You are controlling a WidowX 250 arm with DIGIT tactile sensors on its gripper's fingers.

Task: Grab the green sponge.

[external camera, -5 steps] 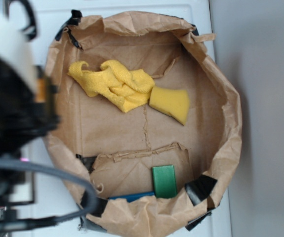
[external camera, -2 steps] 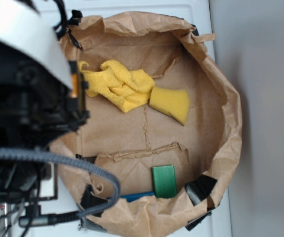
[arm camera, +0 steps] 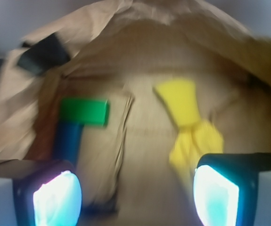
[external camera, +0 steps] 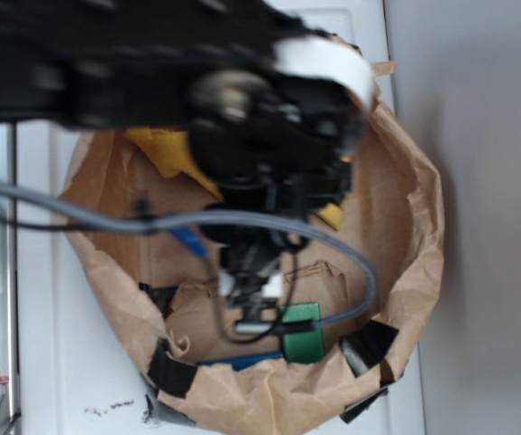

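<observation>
The green sponge [external camera: 303,333] lies on the paper floor near the front of the brown paper bag [external camera: 419,227], partly behind a grey cable. In the wrist view the green sponge [arm camera: 84,111] is ahead and to the left of the jaws. My gripper [arm camera: 136,197] is open and empty, with its glowing pads [arm camera: 57,197] wide apart above the bag floor. In the exterior view the gripper [external camera: 253,285] hangs blurred over the middle of the bag, just up and left of the sponge and not touching it.
A yellow wedge sponge [arm camera: 177,103] and a yellow cloth [arm camera: 194,146] lie to the right of the jaws. A thin blue strip [arm camera: 69,141] lies beside the green sponge. Black tape pieces [external camera: 367,344] sit on the bag's crumpled wall. The arm hides most of the bag's back.
The arm has swung from the left edge to over the middle of the bag, covering the yellow cloth and most of the yellow sponge. The green sponge has not moved.
</observation>
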